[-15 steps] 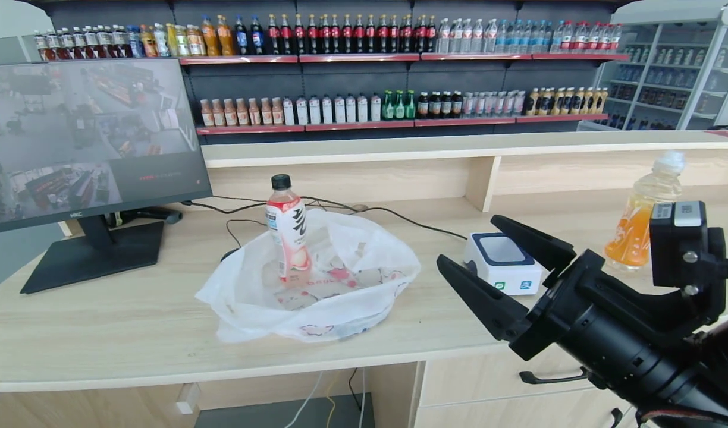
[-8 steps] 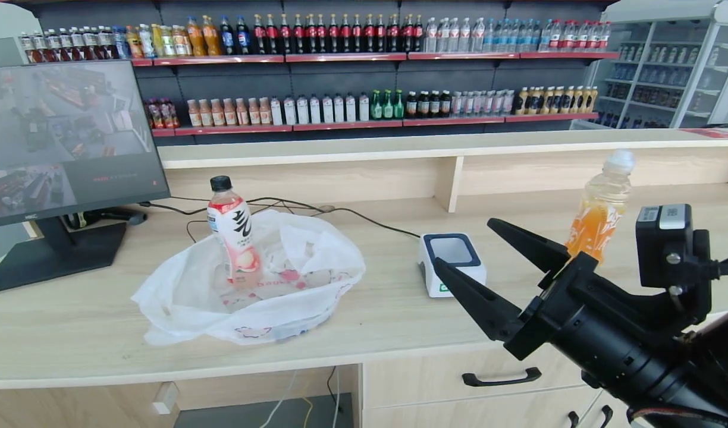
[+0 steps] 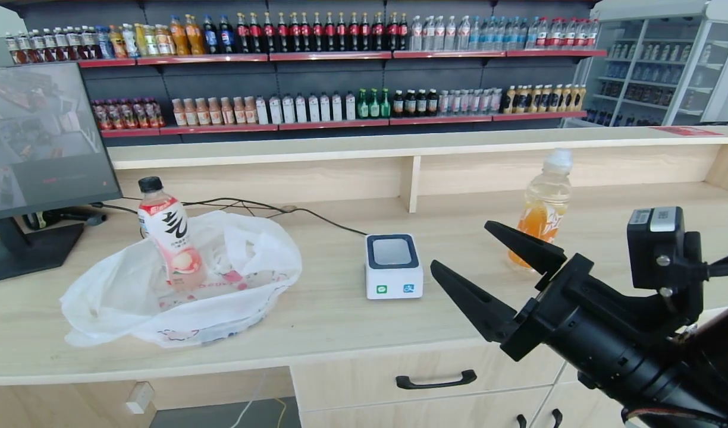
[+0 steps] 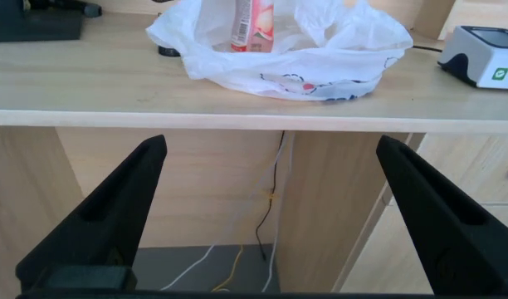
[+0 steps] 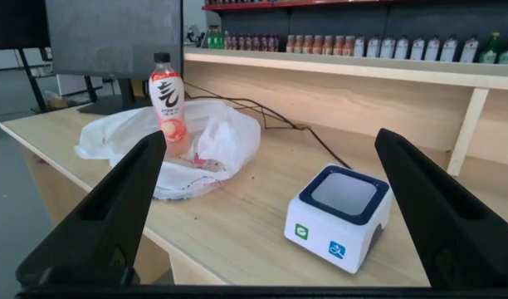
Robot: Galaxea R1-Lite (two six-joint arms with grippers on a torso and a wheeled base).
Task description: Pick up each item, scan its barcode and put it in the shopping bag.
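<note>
Wood surface (image 3: 340, 315) carries the white shopping bag (image 3: 102, 297), pink bottle (image 3: 165, 232) upright inside. Right tool (image 3: 462, 245) and left tool (image 4: 271, 143) empty, jaws spread. Orange juice bottle (image 3: 545, 196) stands right of the scanner (image 3: 394, 267); likely next: grab it, show barcode.

The right gripper (image 3: 460, 245) hangs over the front edge of the counter (image 3: 340, 324), toward its right end, black fingers (image 3: 471, 300) spread wide and empty; the left gripper (image 4: 271, 143) sits lower, facing that front edge, fingers likewise wide apart.
</note>
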